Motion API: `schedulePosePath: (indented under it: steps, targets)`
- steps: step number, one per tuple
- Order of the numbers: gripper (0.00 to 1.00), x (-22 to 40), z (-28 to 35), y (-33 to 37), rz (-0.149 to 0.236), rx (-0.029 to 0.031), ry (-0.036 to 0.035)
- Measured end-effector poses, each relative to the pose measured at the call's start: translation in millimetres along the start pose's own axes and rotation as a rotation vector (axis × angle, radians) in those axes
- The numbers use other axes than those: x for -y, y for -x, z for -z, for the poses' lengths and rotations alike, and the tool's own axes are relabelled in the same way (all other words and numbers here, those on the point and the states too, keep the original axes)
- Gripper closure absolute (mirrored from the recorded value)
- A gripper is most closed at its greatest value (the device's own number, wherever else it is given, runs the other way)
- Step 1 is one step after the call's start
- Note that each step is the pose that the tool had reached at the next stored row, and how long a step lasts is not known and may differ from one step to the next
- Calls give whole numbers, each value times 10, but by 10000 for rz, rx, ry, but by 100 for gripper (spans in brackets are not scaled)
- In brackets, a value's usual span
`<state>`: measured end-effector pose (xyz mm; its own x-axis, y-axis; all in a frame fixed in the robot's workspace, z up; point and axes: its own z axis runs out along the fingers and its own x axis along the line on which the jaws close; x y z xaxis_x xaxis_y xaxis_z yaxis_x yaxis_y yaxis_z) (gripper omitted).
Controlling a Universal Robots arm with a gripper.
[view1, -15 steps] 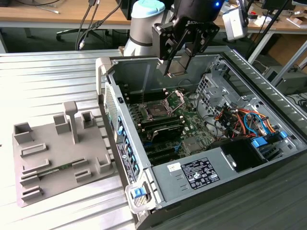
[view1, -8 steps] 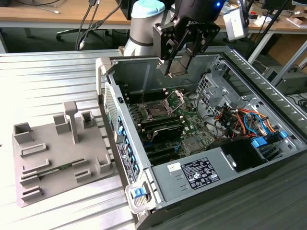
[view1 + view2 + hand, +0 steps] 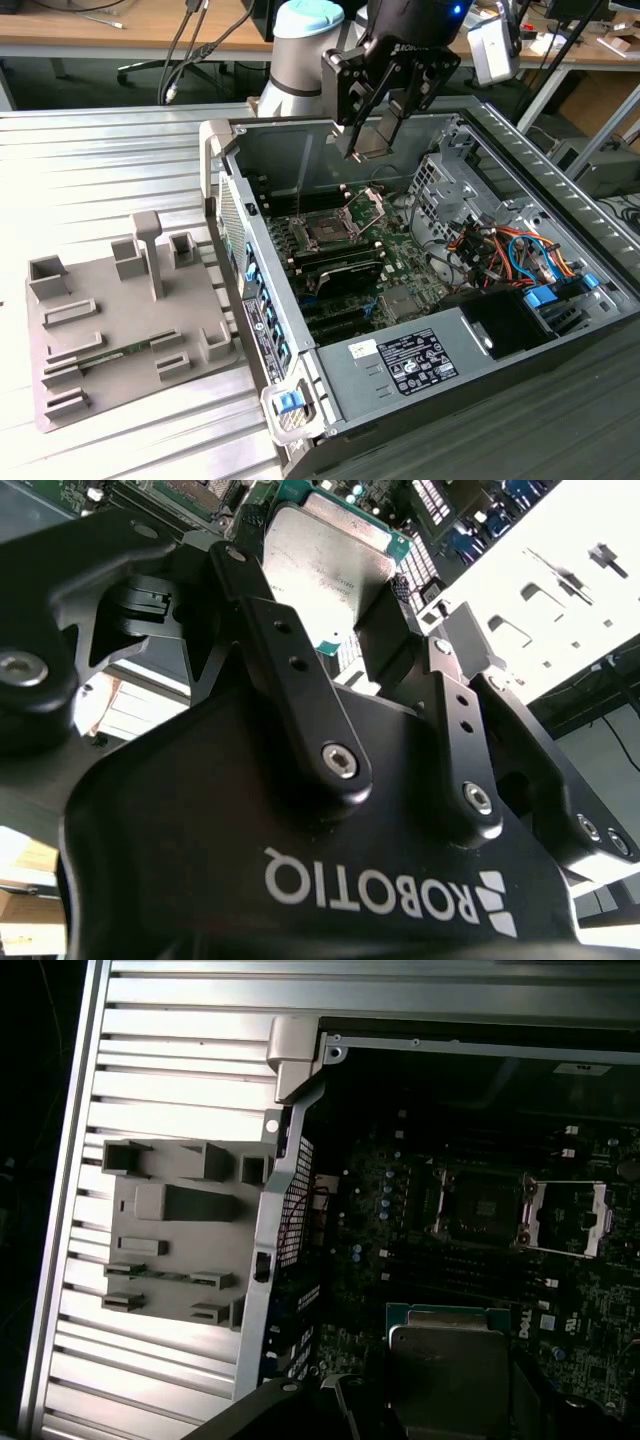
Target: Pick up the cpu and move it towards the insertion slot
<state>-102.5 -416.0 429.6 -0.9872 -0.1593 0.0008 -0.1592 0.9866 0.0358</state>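
My gripper [image 3: 376, 133] is shut on the cpu [image 3: 371, 147] and holds it in the air above the open computer case, over the motherboard's back part. In the second wrist view the cpu [image 3: 325, 560] shows its silvery face and green rim, clamped between the two black fingers [image 3: 262, 610]. The insertion slot [image 3: 326, 232] lies on the motherboard below the cpu and toward the exterior view's left, with its silver retaining bracket [image 3: 366, 206] swung open. The first wrist view shows the cpu [image 3: 448, 1360] apart from the insertion slot [image 3: 480, 1205].
The open computer case [image 3: 300, 340] lies on a ribbed metal table [image 3: 90, 160]. A grey plastic fixture plate [image 3: 110, 320] with upright posts sits at the exterior view's left. Inside the case are black memory slots [image 3: 340, 270], a drive cage [image 3: 440, 180], coloured cables [image 3: 500, 250] and a power supply [image 3: 420, 360].
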Motion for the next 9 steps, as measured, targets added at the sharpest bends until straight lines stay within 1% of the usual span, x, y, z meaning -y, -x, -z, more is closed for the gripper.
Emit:
schedulePosePath:
  steps: [9]
  targets:
    - [45,5,-4,30,0,0,0]
